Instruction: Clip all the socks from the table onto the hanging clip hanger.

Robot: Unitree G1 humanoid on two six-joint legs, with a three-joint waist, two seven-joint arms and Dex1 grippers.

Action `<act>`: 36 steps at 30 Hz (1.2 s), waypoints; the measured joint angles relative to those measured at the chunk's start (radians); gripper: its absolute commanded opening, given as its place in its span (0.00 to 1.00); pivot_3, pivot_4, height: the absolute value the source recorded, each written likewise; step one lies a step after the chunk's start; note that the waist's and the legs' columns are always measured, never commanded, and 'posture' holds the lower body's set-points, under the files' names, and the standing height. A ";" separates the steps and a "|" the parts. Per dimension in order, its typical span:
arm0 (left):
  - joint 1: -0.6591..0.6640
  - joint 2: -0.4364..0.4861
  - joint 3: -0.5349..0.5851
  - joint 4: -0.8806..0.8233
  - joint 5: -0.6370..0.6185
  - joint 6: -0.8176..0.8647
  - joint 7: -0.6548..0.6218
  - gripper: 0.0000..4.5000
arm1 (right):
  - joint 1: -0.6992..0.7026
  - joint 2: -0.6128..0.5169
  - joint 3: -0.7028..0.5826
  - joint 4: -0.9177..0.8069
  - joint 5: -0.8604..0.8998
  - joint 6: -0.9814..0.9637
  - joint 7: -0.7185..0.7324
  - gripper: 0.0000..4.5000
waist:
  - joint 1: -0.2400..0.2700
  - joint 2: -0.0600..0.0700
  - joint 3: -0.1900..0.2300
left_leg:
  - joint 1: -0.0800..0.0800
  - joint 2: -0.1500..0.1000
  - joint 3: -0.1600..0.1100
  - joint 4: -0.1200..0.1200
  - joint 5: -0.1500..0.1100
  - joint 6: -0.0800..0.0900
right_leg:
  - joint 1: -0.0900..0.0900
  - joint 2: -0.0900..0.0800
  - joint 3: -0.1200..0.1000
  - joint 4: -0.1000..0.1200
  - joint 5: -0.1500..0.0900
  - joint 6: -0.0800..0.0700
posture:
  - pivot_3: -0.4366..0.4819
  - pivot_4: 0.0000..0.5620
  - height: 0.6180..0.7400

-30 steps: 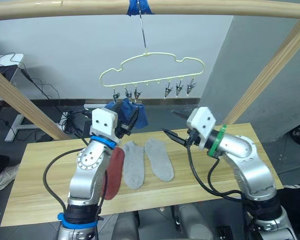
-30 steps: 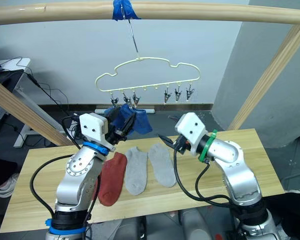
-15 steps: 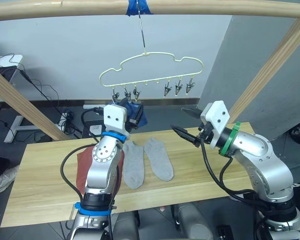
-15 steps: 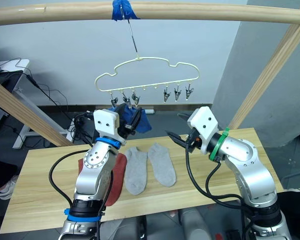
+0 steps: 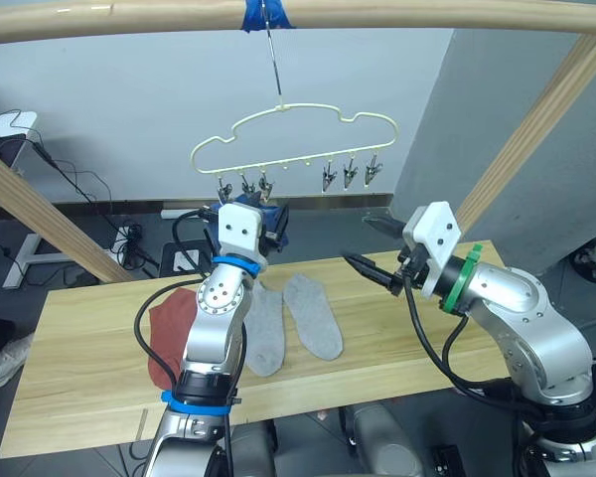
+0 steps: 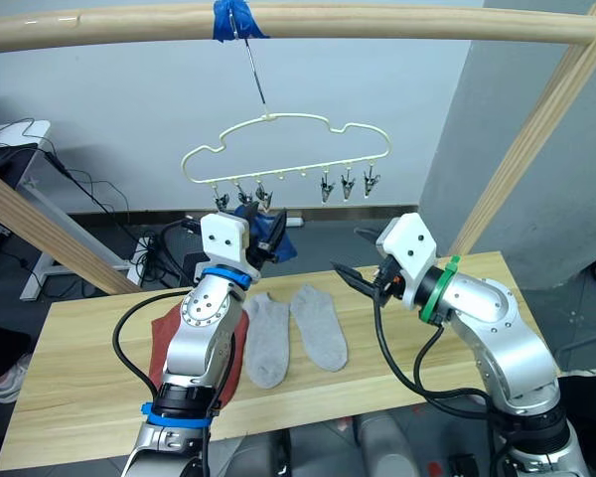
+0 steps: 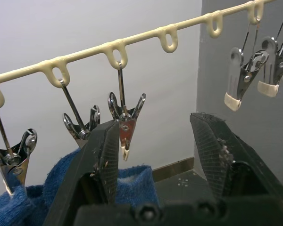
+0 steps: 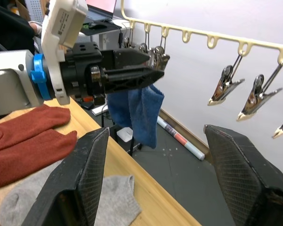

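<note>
The pale yellow clip hanger [image 5: 288, 139] hangs from the top pole. Two blue socks [image 5: 276, 221] hang from its left clips [image 7: 125, 134]. My left gripper [image 7: 155, 136] is raised just under those clips, open and holding nothing, with one free clip seen between its fingers [image 7: 101, 160] and a blue sock [image 7: 19, 202] beside them. My right gripper [image 5: 360, 240] hovers open above the table's right half, pointing at the blue socks [image 8: 141, 110]. On the table [image 5: 79, 378] lie two red socks [image 5: 169, 323] and two grey socks [image 5: 313, 316], side by side.
A thick wooden pole frame [image 5: 377, 12] spans the top, with slanted posts at left [image 5: 40, 209] and right [image 5: 526, 139]. Three free clips [image 5: 348, 174] hang on the hanger's right side. Cables and a power strip lie on the floor behind the table.
My left arm has swung a little to the right, keeping its gripper under the left clips and crossing over the red socks. My right gripper has risen and moved a little right.
</note>
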 measured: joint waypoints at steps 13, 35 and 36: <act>-0.004 -0.004 0.009 0.027 0.000 0.001 0.028 0.58 | -0.001 -0.003 0.001 0.000 0.015 -0.002 -0.014 0.75 | -0.001 0.000 0.000 | 0.000 0.000 0.000 0.000 0.000 0.000 | 0.000 0.000 0.000 0.000 0.000 0.000 | 0.18 0.44 1.00; -0.108 0.002 0.027 0.130 0.004 -0.059 0.024 0.58 | -0.008 -0.004 0.008 0.002 0.080 -0.022 0.017 0.75 | -0.001 0.000 0.000 | -0.001 0.000 0.000 -0.002 0.000 0.000 | 0.000 0.000 0.000 -0.004 0.000 0.001 | 0.18 0.42 1.00; -0.108 0.002 0.027 0.128 0.006 -0.059 0.026 0.58 | -0.008 -0.004 0.008 0.002 0.081 -0.022 0.017 0.75 | -0.001 0.000 0.000 | -0.001 0.000 0.000 -0.002 0.000 0.000 | 0.000 0.000 0.000 -0.004 0.000 0.001 | 0.18 0.42 1.00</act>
